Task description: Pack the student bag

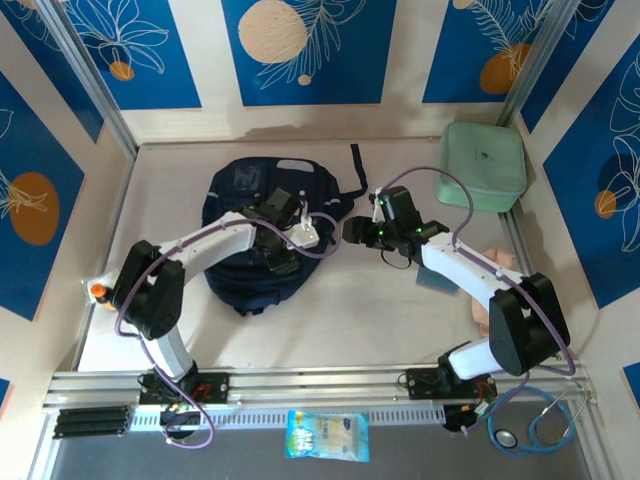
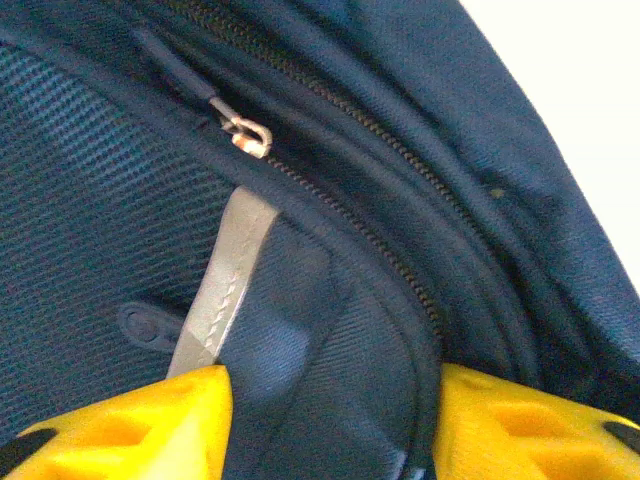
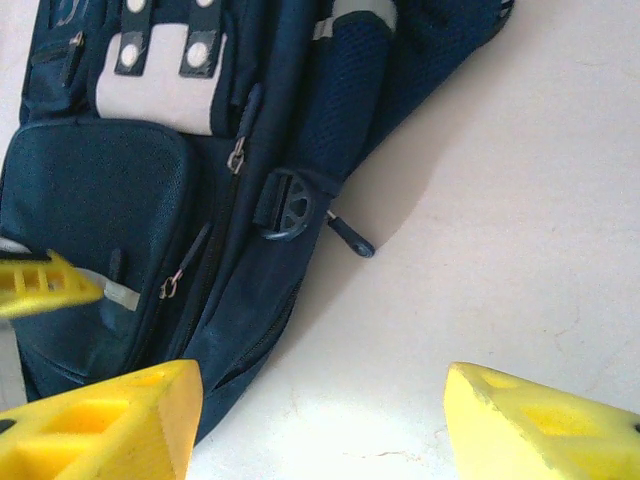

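The student bag [image 1: 240, 185] lies flat on the left half of the table [image 1: 380, 320], its top toward the far edge. The left gripper [image 2: 330, 420] is down on the bag's front, yellow fingers [image 2: 130, 425] apart. Between them lie a fold of navy fabric and a zip seam, and a grey strip [image 2: 228, 285] runs up beside a metal zip pull [image 2: 247, 135]. The tips seem to press the cloth, though the close view leaves contact unsure. The right gripper [image 3: 320, 430] hangs over bare table just beside the bag's right edge, jaws wide apart and empty, near a black buckle [image 3: 290, 208]. A pale green zip case [image 1: 485, 165] sits in the far right corner.
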Robot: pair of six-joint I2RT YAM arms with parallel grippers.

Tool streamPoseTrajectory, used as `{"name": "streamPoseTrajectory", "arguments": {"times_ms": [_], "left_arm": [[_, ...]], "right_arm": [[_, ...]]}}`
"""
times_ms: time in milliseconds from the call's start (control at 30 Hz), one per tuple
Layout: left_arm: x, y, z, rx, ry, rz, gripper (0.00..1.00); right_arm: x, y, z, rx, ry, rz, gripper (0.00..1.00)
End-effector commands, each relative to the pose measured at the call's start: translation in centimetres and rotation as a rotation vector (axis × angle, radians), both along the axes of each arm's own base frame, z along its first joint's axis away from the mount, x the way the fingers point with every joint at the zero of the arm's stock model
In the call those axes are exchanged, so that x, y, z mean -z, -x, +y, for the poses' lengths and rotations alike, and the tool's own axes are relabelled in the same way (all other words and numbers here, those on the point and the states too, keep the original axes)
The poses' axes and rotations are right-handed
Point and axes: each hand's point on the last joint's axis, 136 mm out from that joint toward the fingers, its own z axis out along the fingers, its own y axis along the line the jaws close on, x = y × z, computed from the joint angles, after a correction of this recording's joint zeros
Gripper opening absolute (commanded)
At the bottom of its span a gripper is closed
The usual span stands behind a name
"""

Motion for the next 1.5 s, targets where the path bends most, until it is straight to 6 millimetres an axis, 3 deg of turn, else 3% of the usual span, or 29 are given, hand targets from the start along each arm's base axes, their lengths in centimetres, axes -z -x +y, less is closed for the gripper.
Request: {"name": "streamPoseTrajectory", "arguments": {"times_ms": [0, 167, 300, 600, 933, 1167, 1300, 1467], "left_arm": [[-1.2, -1.8, 0.3, -0.043, -0.045, -0.101, 0.42], [-4.2, -1.2, -0.7, -0.058, 0.078, -0.144, 0.16], [-5.5, -0.6, -0.6, -0.068, 0.132, -0.161, 0.05], [-8.0, 0.9, -1.2, -0.074, 0.274, -0.187, 0.03], [-7.7, 2.1, -1.3, -0.076, 0.326, -0.157, 0.03], [-7.5, 2.3, -1.4, -0.076, 0.329, -0.144, 0.04], [-7.6, 1.8, -1.1, -0.094, 0.312, -0.171, 0.03], [-7.5, 1.1, -0.6, -0.124, 0.301, -0.21, 0.04]], "right_arm": [[-0.5, 0.3, 0.0, 0.009, -0.059, 0.009, 0.65], [-0.2, 0.4, 0.6, -0.014, -0.103, 0.021, 0.65], [-0.2, -0.1, 1.7, -0.043, -0.152, 0.027, 0.65], [-2.9, -2.3, 6.9, -0.244, -0.35, 0.009, 0.59], [-0.7, -8.7, 10.1, -0.285, -0.365, 0.056, 0.46], [2.1, -12.6, 9.5, -0.216, -0.233, 0.062, 0.48], [3.4, -11.5, 10.9, -0.323, -0.246, 0.102, 0.46], [4.2, -8.1, 11.9, -0.412, -0.298, 0.14, 0.47]]}}
